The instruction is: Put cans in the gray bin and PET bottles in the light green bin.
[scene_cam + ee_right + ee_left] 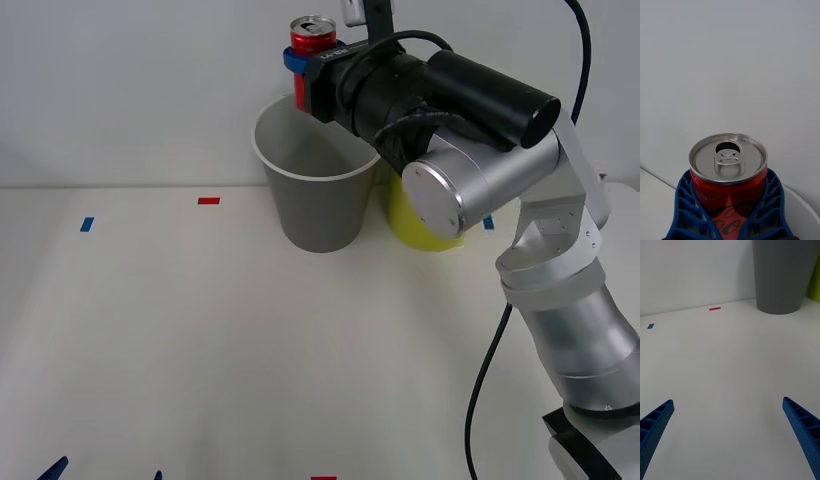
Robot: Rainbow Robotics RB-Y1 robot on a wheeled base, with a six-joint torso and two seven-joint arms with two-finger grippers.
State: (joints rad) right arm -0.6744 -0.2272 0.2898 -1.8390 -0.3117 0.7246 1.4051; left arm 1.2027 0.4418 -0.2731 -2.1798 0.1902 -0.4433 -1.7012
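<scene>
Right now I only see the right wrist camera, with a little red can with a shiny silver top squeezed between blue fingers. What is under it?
Observer: In the front view the small red can, held by the right gripper, hangs over the far rim of the tall round gray bin.
Operator: Is there another bin?
Observer: Yes, a yellow-green bin stands beside the gray one, partly hidden by the right arm.
Operator: Where is the other hand?
Observer: The left gripper is open, low over the white table, nearer the robot than the gray bin.
</scene>
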